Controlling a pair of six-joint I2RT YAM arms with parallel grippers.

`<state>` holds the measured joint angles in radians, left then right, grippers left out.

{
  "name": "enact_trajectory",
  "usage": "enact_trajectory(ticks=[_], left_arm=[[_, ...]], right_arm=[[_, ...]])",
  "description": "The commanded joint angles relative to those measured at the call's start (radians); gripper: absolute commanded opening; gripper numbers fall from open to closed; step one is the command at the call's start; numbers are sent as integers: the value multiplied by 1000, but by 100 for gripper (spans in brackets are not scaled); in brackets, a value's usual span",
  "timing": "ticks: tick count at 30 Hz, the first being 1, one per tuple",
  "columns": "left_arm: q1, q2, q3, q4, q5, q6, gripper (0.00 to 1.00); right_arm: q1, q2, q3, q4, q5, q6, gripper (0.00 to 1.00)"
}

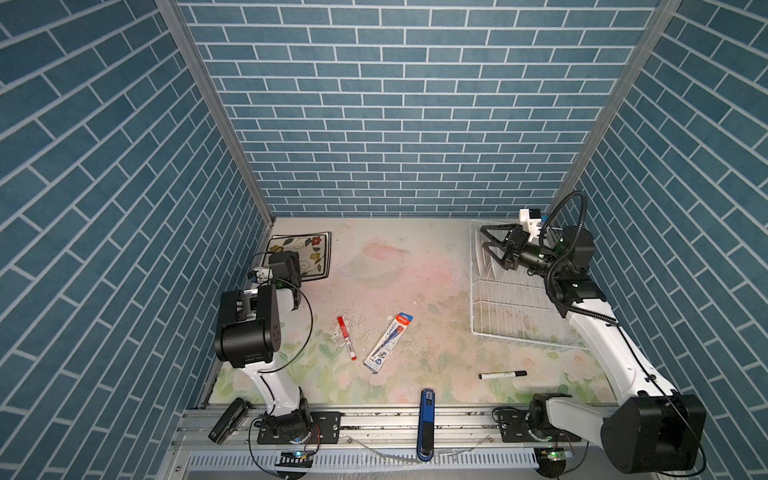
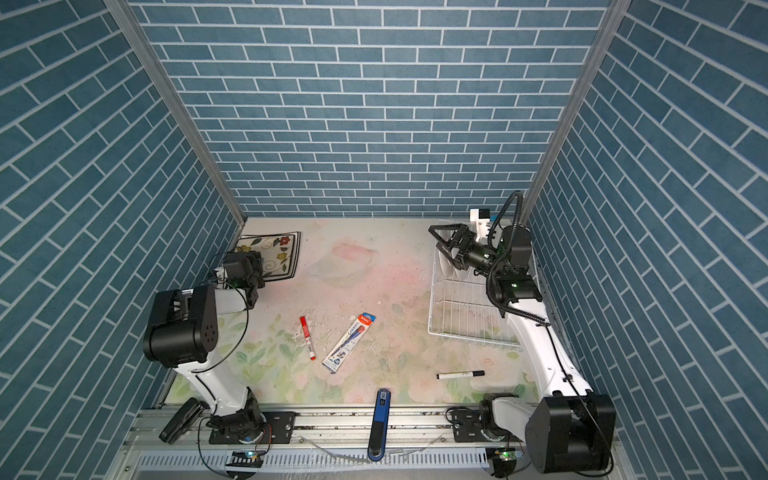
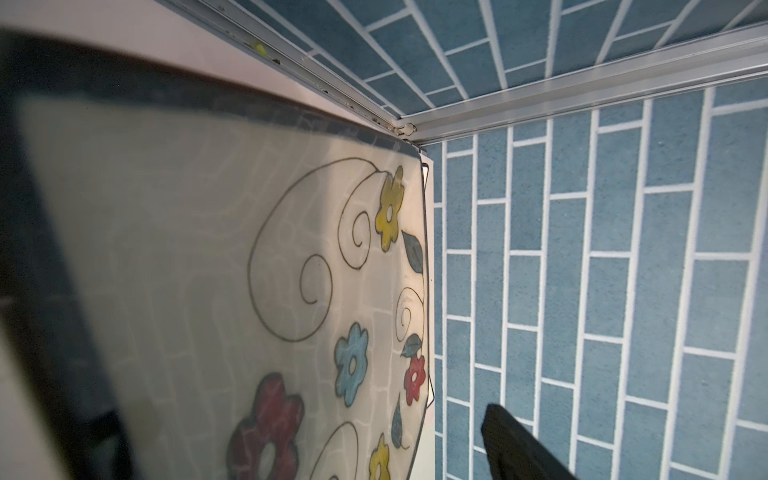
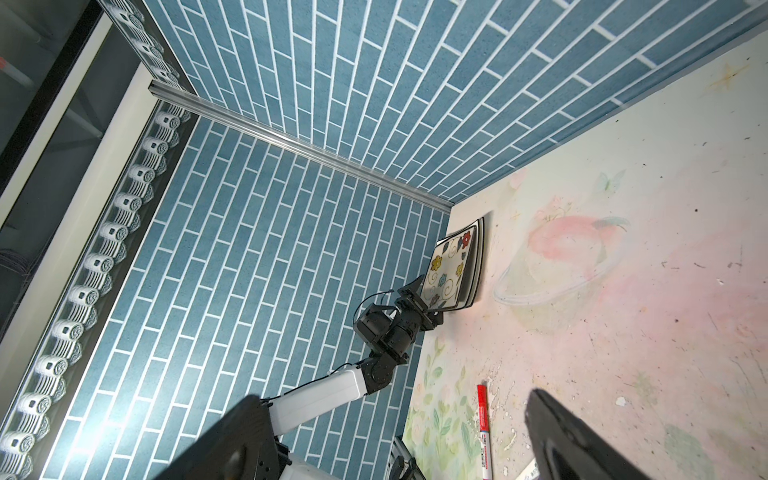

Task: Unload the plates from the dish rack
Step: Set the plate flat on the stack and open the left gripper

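Observation:
Square cream plates (image 1: pixel 309 249) with black rims and coloured flowers lie stacked in the far left corner, also in the other top view (image 2: pixel 278 249). My left gripper (image 4: pixel 428 305) is at their near edge, jaws open and astride the top plate (image 3: pixel 187 249). One black finger (image 3: pixel 519 444) stands clear of the plate's side. The white wire dish rack (image 1: pixel 519 307) sits at the far right. My right gripper (image 1: pixel 484 237) hovers open and empty over its far left corner. Pale upright shapes stand there in the rack, too faint to name.
A red marker (image 1: pixel 346 337) and a packaged pen (image 1: pixel 389 343) lie mid-table. A black marker (image 1: pixel 503 375) lies near the right arm's base. A blue stapler (image 1: pixel 427 424) and a black stapler (image 1: pixel 228 419) rest on the front rail. Tiled walls close three sides.

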<state>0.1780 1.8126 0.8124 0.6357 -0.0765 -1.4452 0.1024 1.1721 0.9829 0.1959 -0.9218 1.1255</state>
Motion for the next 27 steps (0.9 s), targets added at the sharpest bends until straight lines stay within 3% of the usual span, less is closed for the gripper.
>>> enact_trajectory(ticks=[1,13,27], left_arm=[[-5,-4,44,58,21,20,84],[-5,-11,48,27,29,35,85],[-5,-32,96,-136,26,79,91]], right_arm=[[-6,-26,25,5,-20,-32,99],[-9,-25,26,4,-22,-32,99],[-9,-28,33,-2,-20,-33,99]])
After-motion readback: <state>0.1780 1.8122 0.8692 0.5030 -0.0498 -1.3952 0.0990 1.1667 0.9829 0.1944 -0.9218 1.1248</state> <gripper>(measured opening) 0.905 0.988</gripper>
